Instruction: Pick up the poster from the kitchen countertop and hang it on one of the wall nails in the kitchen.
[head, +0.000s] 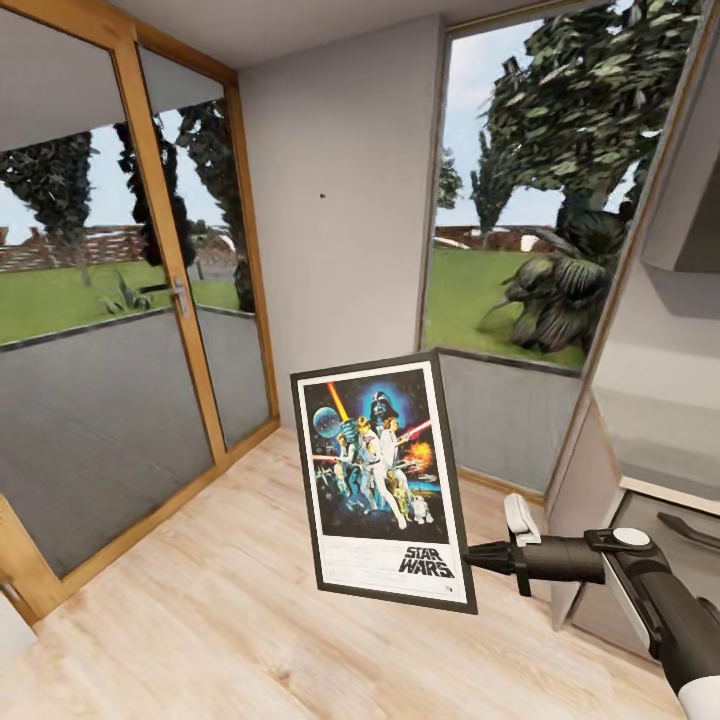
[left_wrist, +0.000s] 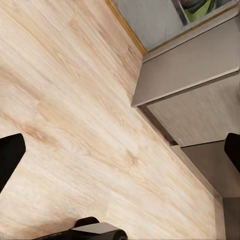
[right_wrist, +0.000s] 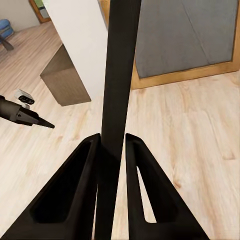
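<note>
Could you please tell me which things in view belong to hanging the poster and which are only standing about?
Belongs to the job:
- poster, tilted, held at its lower right edge by the right claw
- wall nail, a dark speck on the grey wall

Just about:
- glass door
- window
- wood floor
- cabinet

Light: bright, even daylight from the windows | Shadows: faint, soft on the wood floor | Glare: none | Sharpness: slightly soft render, coarse textures | Distortion: slanted verticals at head-view edges

Poster below wall nail
</note>
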